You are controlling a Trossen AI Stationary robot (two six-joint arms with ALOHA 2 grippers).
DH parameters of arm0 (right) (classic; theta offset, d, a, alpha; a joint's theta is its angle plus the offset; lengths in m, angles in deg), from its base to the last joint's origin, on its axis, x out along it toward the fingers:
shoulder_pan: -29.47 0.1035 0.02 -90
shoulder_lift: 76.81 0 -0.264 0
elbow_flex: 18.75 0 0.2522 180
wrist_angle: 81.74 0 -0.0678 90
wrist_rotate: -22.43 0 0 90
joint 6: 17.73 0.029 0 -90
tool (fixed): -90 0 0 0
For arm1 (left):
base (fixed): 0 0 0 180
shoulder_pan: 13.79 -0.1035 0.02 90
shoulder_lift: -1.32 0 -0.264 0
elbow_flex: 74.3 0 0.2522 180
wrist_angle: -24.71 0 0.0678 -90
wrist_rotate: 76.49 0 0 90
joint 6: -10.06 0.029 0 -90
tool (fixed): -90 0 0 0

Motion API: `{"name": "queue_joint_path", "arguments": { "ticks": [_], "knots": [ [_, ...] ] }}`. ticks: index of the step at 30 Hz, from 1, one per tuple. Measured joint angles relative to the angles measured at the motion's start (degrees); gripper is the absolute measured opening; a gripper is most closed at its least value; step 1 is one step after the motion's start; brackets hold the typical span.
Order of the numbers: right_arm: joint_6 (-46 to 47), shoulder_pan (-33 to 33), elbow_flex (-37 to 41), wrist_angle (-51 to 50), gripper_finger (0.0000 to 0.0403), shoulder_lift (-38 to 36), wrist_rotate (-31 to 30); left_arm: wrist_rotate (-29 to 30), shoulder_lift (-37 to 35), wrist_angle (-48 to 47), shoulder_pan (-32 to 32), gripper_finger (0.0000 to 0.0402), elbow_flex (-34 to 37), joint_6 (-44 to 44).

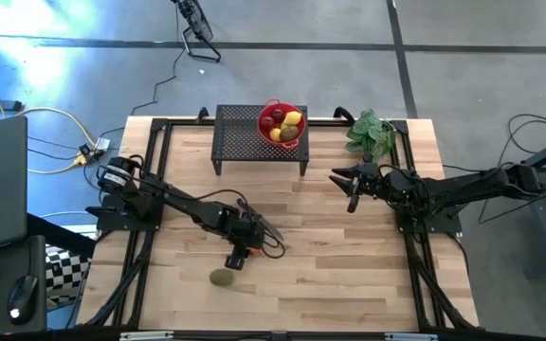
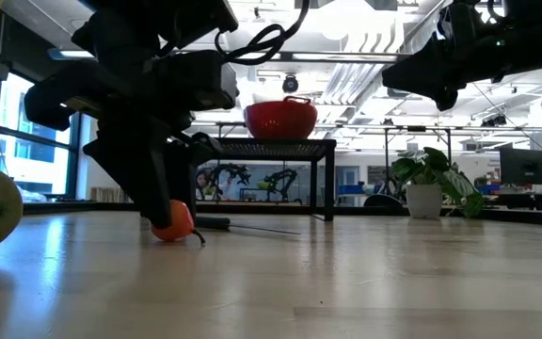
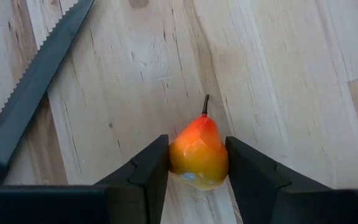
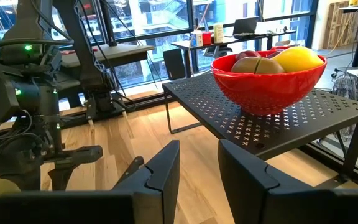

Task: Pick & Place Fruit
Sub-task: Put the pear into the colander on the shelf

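Serrated knife (image 3: 33, 93) beside seemingly clamped pear (image 3: 198, 152)

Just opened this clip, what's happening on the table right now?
The left pincer is down on the wooden table, its fingers either side of a small orange pear-shaped fruit, beside a serrated knife. A red bowl on a black mesh stand already holds several fruits. A greenish kiwi lies loose nearby. The right pincer waits near the leafy bunch.

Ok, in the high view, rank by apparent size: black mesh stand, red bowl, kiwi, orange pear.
1. Black mesh stand
2. Red bowl
3. Kiwi
4. Orange pear, partly hidden under the left gripper, so its rank below the kiwi is unsure.
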Motion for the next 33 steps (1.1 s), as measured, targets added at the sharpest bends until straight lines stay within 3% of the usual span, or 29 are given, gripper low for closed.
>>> {"name": "queue_joint_path", "arguments": {
  "ticks": [12,20,33],
  "knots": [
    [-0.2,0.0,0.0,0.0,0.0103,0.0,0.0,2.1,0.0,-2.2,0.0,0.0142,-5.3,1.0],
    [-0.2,0.0,0.0,0.0,0.0103,0.0,0.0,11.0,0.0,-15.6,-2.1,0.0141,-18.0,4.9],
    [-0.2,0.0,0.0,-1.8,0.0103,0.0,0.1,11.8,0.0,-34.5,-15.3,0.0141,-42.7,10.5]
  ]
}}
